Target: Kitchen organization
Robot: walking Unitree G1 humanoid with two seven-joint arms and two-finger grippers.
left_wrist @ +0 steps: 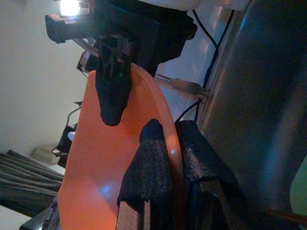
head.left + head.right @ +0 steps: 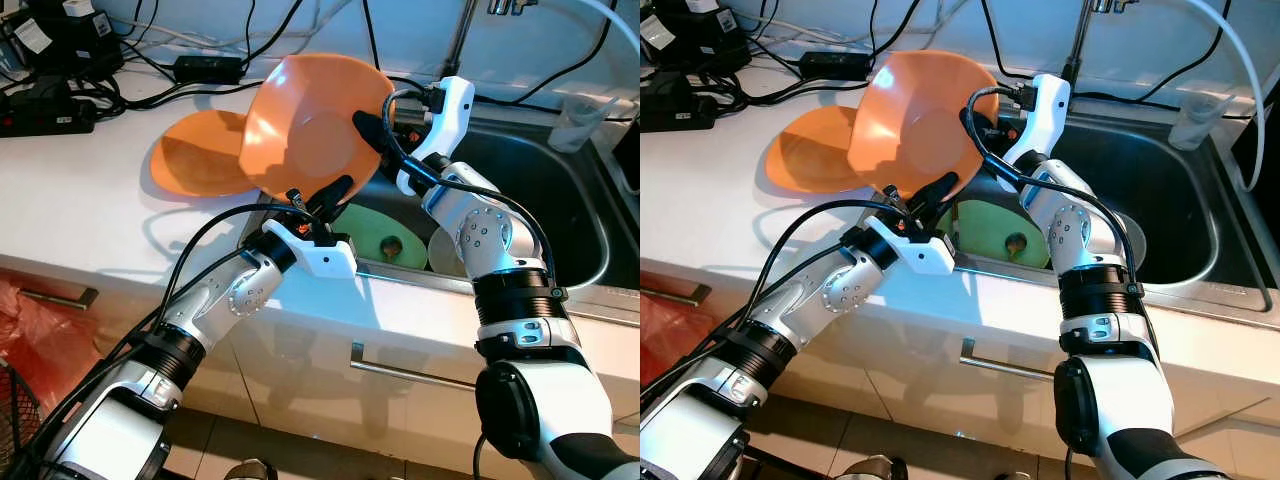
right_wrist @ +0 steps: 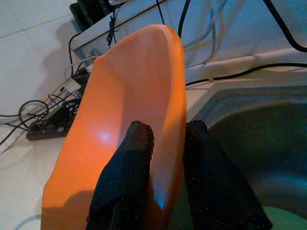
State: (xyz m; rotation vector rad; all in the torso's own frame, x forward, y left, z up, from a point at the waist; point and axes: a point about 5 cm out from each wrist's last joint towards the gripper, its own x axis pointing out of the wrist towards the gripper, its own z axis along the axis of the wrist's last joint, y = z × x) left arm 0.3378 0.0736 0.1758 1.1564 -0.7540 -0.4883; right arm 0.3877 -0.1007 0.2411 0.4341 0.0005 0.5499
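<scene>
No readable text, labels or numbers anywhere. White tags on the black power gear point(image 2: 45, 45) at the back of the desk point(image 2: 80, 200) are too small and blurred to read. Orange bowl point(image 2: 310, 125) carries no markings.

Green plate point(image 2: 375, 235) in sink, partly behind orange bowl point(image 2: 300, 125)

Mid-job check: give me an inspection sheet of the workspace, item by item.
Surface: white counter beside a steel sink.
Job's things: orange bowl held tilted on edge above the sink's edge; orange plate flat on the counter behind it; green plate in the sink.
Clutter: clear cup by the sink.
Grippers: left gripper and right gripper each clamp the bowl's rim.
Cables: black cords and power strip along the wall.
Surroundings: cabinet handles below; red bag.
</scene>
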